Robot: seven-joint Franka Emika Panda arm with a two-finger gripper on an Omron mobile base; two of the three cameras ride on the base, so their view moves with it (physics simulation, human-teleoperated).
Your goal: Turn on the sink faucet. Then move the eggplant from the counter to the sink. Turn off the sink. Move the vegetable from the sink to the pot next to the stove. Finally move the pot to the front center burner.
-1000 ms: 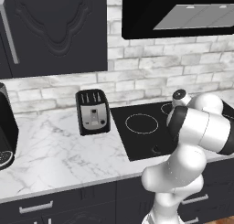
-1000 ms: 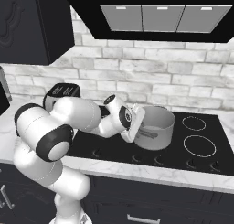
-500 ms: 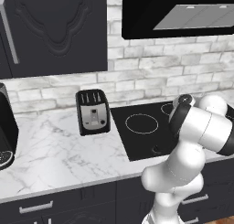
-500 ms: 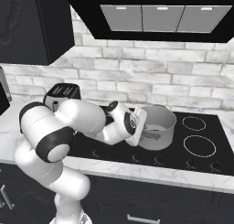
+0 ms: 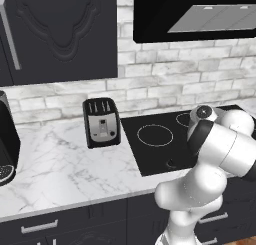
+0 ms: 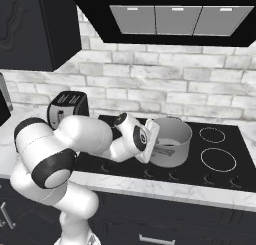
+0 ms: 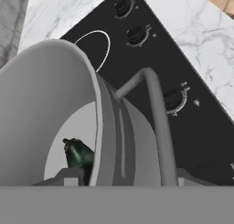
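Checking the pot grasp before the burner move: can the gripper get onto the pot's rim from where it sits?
Probably yes. The gripper is already at the pot, one finger inside the wall by the eggplant, jaws apart astride the rim. The side handle stands just outside; nothing blocks closing.

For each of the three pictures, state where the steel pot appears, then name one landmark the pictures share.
Left base view: the arm stands in front of where the pot would be, so I cannot place it.
Right base view: the pot sits on the stove, right of centre, just past the robot's hand.
Hand view: the pot fills the left half, seen from the rim; the eggplant lies inside.
Shared landmark: the stove's white burner rings.
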